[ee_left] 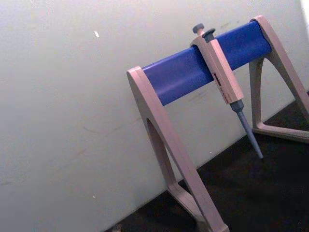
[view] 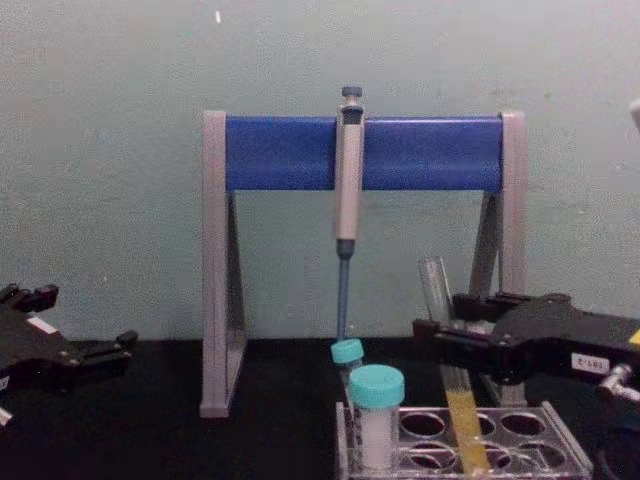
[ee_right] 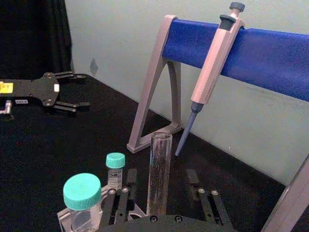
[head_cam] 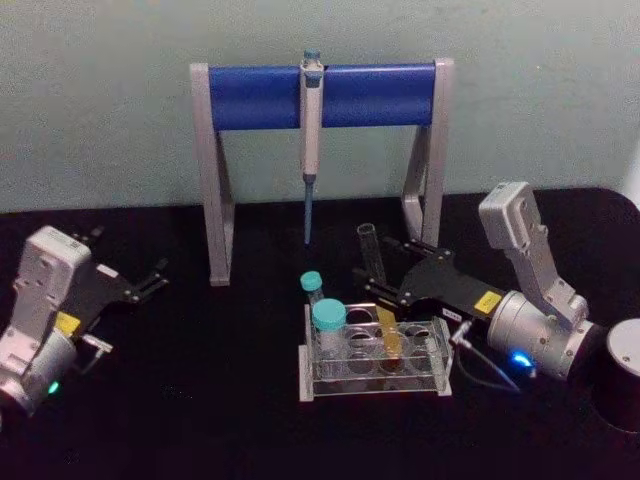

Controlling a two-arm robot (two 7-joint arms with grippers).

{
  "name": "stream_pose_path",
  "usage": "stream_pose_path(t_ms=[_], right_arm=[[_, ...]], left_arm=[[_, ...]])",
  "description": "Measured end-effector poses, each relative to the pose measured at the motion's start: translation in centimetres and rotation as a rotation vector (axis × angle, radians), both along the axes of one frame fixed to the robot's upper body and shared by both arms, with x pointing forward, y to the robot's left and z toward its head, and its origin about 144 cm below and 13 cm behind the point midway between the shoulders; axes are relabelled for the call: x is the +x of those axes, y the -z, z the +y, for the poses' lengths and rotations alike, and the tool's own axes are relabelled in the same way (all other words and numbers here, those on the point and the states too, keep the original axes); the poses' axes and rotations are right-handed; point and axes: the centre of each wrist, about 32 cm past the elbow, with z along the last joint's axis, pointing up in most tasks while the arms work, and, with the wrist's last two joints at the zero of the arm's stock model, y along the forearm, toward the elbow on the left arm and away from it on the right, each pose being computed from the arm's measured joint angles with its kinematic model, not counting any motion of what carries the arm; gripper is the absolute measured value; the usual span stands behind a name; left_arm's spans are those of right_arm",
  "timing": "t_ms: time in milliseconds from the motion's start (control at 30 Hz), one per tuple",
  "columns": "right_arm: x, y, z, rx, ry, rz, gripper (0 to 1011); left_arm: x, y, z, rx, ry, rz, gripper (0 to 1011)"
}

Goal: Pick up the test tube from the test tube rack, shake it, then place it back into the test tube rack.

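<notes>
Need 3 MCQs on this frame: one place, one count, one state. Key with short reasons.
1. Where is the pipette? A) hanging on the stand's blue bar B) lying flat C) standing in a beaker
2. How many teal-capped tubes are in the test tube rack? A) one B) two C) four
3. The test tube is: A) lifted clear B) leaning in the rack, inside the open right hand C) lying flat
Key: 1A, it hangs tip-down from the bar; 2B, one large cap and one small; 3B, its yellow end sits in a hole. The left hand is parked, open, at far left.
</notes>
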Motion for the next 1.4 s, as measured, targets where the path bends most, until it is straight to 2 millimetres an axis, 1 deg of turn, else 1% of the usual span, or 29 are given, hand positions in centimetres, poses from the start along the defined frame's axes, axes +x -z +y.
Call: stream_pose_path(t_ms=[33, 67, 167, 200, 233, 333, 400, 433, 467, 1133, 1400], right_arm=[[0.0, 0.0, 0.0, 0.0, 0.0, 0.0, 628], [0.0, -0.01, 0.0, 0.0, 0.0, 0.0, 628], [0.0, -0.01, 0.01, 0.001, 0.0, 0.0, 506], [0.0, -0.01, 0.01, 0.001, 0.0, 0.0, 487], [0.0, -0.01, 0.01, 0.001, 0.0, 0.0, 424], [0.0, -0.01, 0.0, 0.001, 0.0, 0.0, 361], [0.0, -0.01, 0.0, 0.001, 0.0, 0.0, 278], [0.0, -0.02, 0.01, 0.001, 0.0, 0.0, 269], [0.0, -0.02, 0.01, 0.001, 0.0, 0.0, 234], [-0.01, -0.01, -0.01, 0.002, 0.0, -0.001, 227], [-0.55, -0.33, -0.37, 0.027, 0.003, -0.049, 227]], left_arm=[[0.0, 0.0, 0.0, 0.0, 0.0, 0.0, 1001], [0.0, 0.0, 0.0, 0.0, 0.0, 0.0, 1001], [0.0, 0.0, 0.0, 0.0, 0.0, 0.0, 1001], [0.0, 0.0, 0.0, 0.0, 0.0, 0.0, 1001], [0.0, 0.0, 0.0, 0.0, 0.0, 0.0, 1001], [0.0, 0.0, 0.0, 0.0, 0.0, 0.0, 1001], [0.0, 0.0, 0.0, 0.0, 0.0, 0.0, 1001], [0.0, 0.0, 0.0, 0.0, 0.0, 0.0, 1001], [0.0, 0.0, 0.0, 0.0, 0.0, 0.0, 1001], [0.0, 0.0, 0.0, 0.0, 0.0, 0.0, 1001], [0.0, 0.0, 0.0, 0.0, 0.0, 0.0, 1001]])
